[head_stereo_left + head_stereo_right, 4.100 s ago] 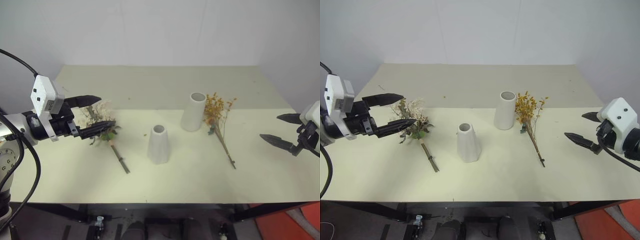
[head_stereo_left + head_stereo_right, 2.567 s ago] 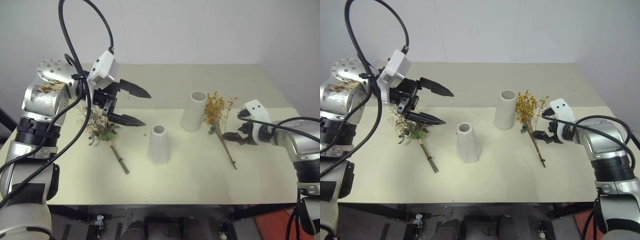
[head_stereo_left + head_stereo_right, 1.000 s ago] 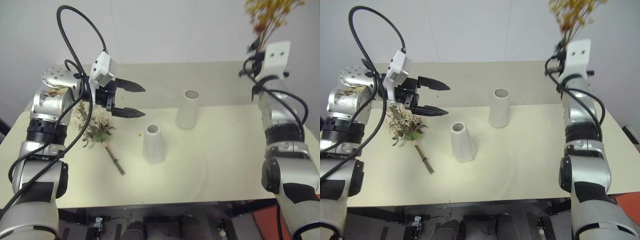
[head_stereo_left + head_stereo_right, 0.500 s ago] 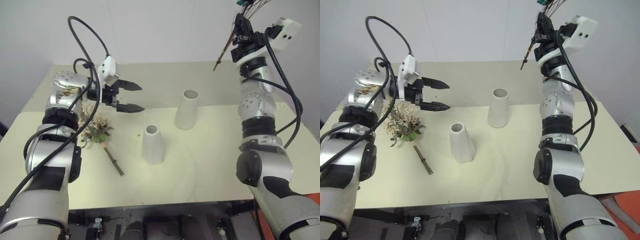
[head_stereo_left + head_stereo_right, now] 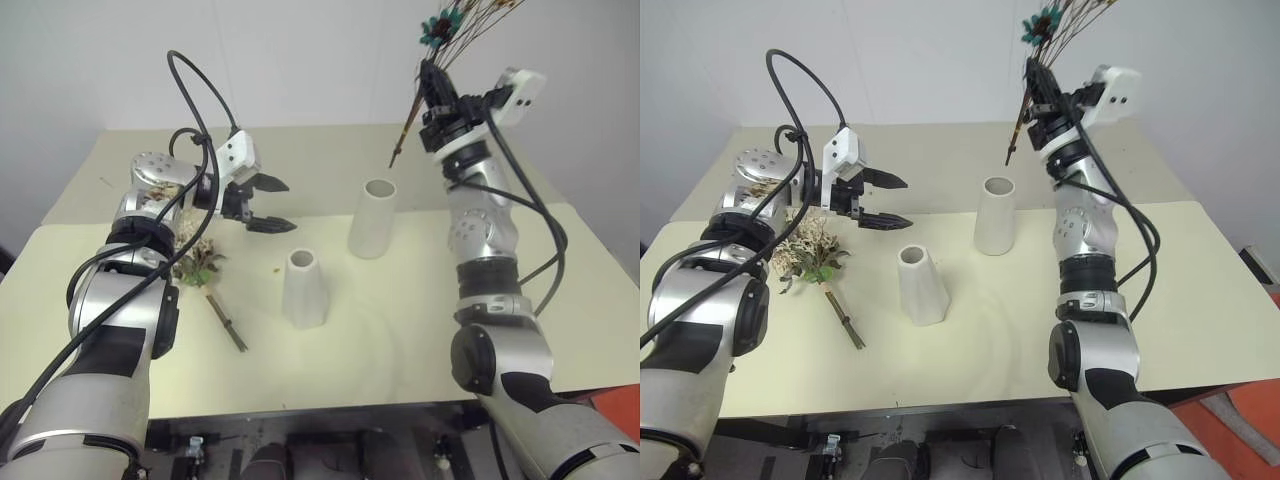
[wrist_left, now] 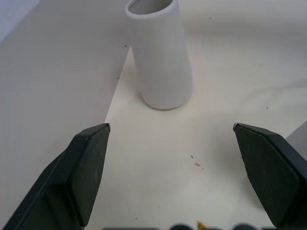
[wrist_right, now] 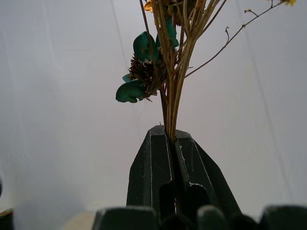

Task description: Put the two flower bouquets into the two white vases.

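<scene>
My right gripper is shut on the stems of the yellow-orange bouquet, held high above the table. Its teal flower points up, and the stem ends hang behind and above the taller white vase. The shorter cone vase stands nearer, to that vase's left. The other bouquet, with green leaves and cream sprigs, lies flat on the table at the left. My left gripper hovers open just right of it, facing the taller vase, with nothing between its fingers.
The cream table has a seam running across it behind the vases and a white wall at the back. A small yellow crumb lies left of the cone vase. Open tabletop lies to the right and in front of the vases.
My right arm has swung left with the bouquet and tilted it, bringing the stem ends over toward the taller vase. My left gripper has eased forward and down, still open.
</scene>
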You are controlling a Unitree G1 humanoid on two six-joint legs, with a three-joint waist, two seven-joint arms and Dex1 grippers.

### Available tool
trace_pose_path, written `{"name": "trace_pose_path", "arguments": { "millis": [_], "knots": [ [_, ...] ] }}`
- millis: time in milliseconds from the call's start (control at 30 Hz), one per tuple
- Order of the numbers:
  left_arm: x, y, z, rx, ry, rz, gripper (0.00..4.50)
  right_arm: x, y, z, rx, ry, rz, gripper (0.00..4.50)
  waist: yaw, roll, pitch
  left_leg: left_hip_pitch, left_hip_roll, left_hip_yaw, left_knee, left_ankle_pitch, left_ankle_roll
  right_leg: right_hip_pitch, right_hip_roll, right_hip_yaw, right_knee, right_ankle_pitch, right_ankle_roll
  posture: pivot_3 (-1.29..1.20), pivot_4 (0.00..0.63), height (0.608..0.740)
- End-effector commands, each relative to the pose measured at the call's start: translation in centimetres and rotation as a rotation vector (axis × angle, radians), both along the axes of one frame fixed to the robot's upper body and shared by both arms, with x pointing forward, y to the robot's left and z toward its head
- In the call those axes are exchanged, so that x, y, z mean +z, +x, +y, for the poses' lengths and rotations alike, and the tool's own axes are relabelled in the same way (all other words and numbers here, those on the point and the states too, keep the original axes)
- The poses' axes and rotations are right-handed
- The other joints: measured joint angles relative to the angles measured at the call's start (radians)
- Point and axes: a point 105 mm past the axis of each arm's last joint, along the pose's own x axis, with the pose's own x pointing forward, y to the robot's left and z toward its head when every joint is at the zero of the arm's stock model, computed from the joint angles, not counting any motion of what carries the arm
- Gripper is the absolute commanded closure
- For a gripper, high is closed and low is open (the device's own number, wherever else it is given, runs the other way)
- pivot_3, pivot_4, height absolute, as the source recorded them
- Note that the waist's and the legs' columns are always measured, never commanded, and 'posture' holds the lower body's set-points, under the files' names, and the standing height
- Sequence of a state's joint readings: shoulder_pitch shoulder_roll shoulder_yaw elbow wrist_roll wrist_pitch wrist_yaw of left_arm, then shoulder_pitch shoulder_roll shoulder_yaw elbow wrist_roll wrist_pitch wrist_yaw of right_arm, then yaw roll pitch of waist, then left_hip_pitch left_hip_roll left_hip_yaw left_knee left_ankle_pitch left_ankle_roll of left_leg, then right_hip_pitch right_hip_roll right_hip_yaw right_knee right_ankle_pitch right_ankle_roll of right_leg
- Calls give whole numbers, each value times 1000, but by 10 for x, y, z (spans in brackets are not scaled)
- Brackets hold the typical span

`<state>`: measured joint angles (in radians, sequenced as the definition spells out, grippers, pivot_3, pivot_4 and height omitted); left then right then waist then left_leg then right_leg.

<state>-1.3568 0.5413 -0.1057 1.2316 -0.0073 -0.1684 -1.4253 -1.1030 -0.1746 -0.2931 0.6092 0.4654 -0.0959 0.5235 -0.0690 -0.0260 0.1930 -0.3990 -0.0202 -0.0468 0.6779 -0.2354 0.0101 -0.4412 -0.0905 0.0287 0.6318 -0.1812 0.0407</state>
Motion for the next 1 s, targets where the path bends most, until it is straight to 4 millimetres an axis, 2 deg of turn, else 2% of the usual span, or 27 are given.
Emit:
{"name": "trace_pose_path", "arguments": {
  "millis": [33,300,800,1000],
  "knots": [
    [19,0,-3,-6,-38,-51,0,14,-10,4,15,-6,-61,4485,0,0,0,0,0,0,0,0,0,0,0,0,0,0,0,0,150,740],
    [22,0,-2,-7,-55,-51,0,-1,-4,3,7,-30,-27,4485,0,0,0,0,0,0,0,0,0,0,0,0,0,0,0,0,150,740],
    [23,-2,3,-9,-64,-59,0,-47,8,8,0,-88,25,4485,-1,0,0,0,0,0,0,0,0,0,0,0,0,0,0,0,150,740],
    [21,-2,5,-7,-64,-55,0,-56,9,13,-22,-122,23,4485,-1,0,0,0,0,0,0,0,0,0,0,0,0,0,0,0,150,740]
  ]
}}
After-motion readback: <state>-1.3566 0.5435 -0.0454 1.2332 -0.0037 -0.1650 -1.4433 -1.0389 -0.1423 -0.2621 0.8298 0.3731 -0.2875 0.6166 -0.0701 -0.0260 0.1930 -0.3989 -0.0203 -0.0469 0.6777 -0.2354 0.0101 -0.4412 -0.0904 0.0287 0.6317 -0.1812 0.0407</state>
